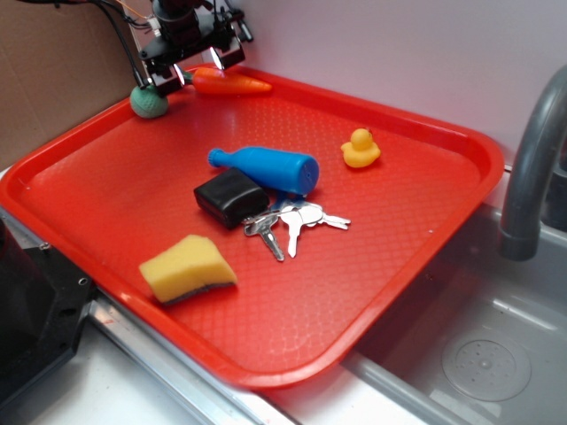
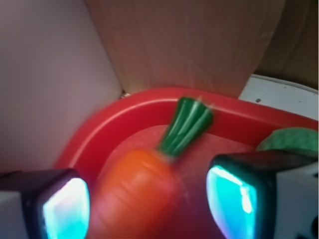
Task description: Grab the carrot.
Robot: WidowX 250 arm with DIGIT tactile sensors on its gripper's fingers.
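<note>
I have the hand (image 2: 149, 199) open, a finger on either side of the carrot (image 2: 137, 184) but not yet gripping it. Its green top points away toward the tray (image 2: 144, 102) corner, leaving the thick end to close on.

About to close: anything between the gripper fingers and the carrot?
Nothing. The wrist view shows the carrot between the gripper fingers, with the green ball just beyond the right finger.

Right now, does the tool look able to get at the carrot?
Probably yes. The tool is open over the carrot, which the wrist view shows between its two fingers. Nothing blocks it, though the green ball and the tray's rim are close.
</note>
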